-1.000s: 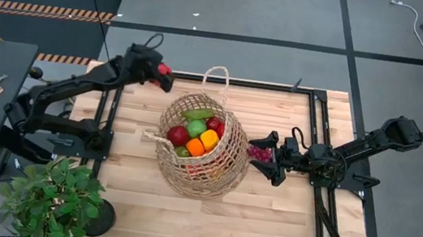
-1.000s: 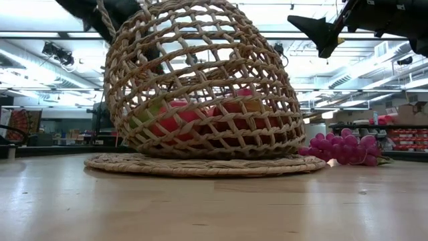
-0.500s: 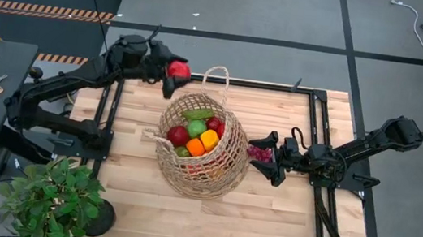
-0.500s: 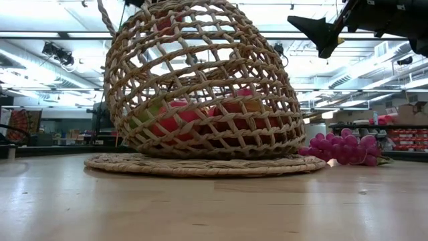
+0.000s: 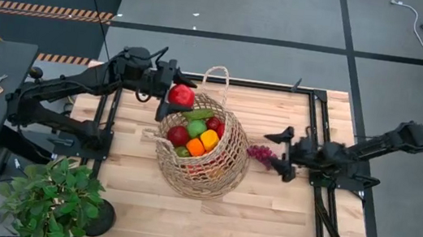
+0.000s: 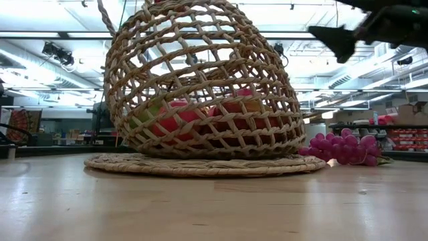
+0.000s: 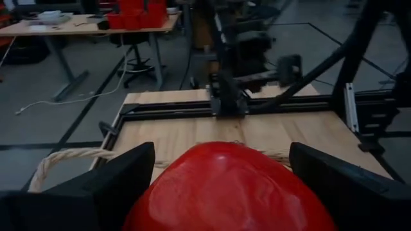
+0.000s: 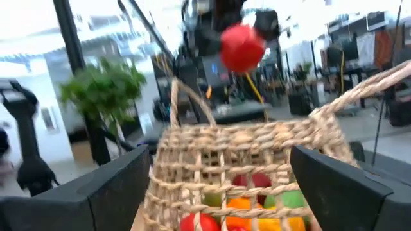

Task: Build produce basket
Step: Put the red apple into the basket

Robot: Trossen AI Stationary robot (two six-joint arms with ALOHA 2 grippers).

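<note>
I have moved the left gripper (image 5: 172,97), fingers clamped on a red apple (image 5: 182,95), over the basket (image 5: 226,165) rim for release, while the right gripper (image 5: 282,154), fingers spread empty, has pulled back from the grapes (image 5: 260,153).

A: The overhead picture is evenly lit, with only soft, short shadows under the basket (image 5: 201,146) and the arms on the pale wooden table (image 5: 265,211).

B: And from table height?

A: Backlit. Bright ceiling strip lights (image 6: 47,33) in the room behind glare through the weave, so the wicker reads dark against them, and the near tabletop is soft and out of focus.

B: Any blur?

A: Yes. The right gripper (image 6: 338,41) is smeared in the low view. The right wrist picture is washed out and blurred throughout. In the left wrist picture the red fruit (image 7: 228,189) close to the lens is soft, with a dull sheen on top.
</note>
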